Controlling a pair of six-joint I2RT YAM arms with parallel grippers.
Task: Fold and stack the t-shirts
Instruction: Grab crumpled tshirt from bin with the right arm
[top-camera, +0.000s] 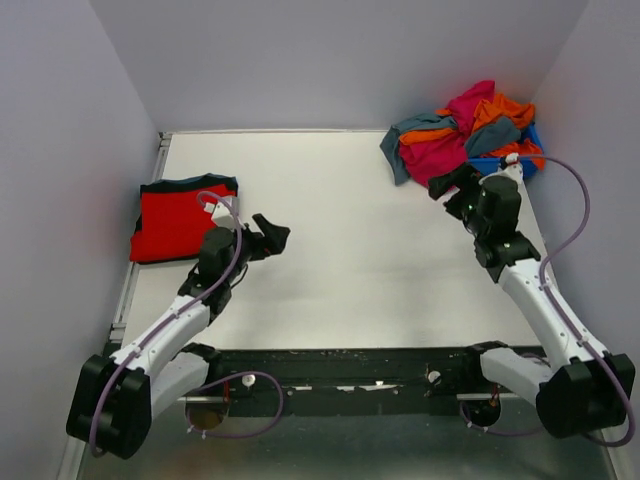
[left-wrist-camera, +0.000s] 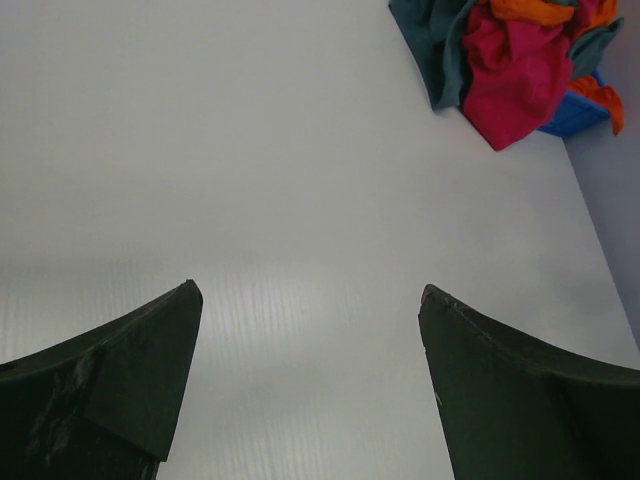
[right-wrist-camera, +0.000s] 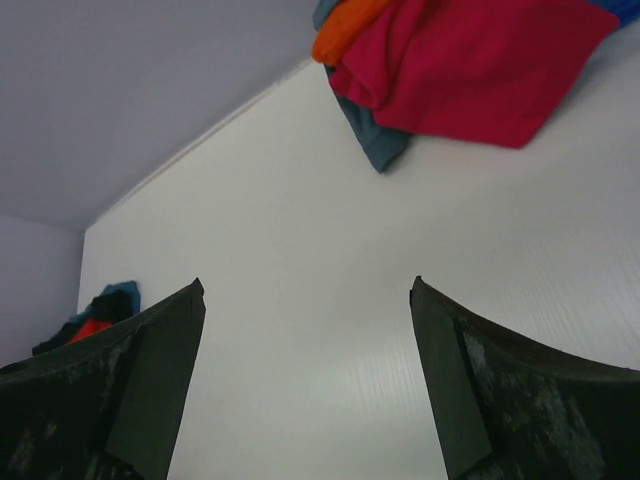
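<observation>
A bright red t-shirt (top-camera: 176, 221) lies folded at the table's left edge, over darker cloth; it shows small in the right wrist view (right-wrist-camera: 92, 326). A pile of t-shirts, magenta-pink (top-camera: 445, 152), orange and grey-teal, sits at the back right; the pink one also shows in the left wrist view (left-wrist-camera: 512, 75) and the right wrist view (right-wrist-camera: 470, 65). My left gripper (top-camera: 270, 236) is open and empty, right of the red shirt, over bare table (left-wrist-camera: 305, 290). My right gripper (top-camera: 447, 183) is open and empty, just in front of the pile (right-wrist-camera: 305, 285).
A blue plastic tray (top-camera: 532, 150) lies under the pile at the back right, its corner visible in the left wrist view (left-wrist-camera: 575, 112). Grey walls close the table on the left, back and right. A black rail runs along the near edge.
</observation>
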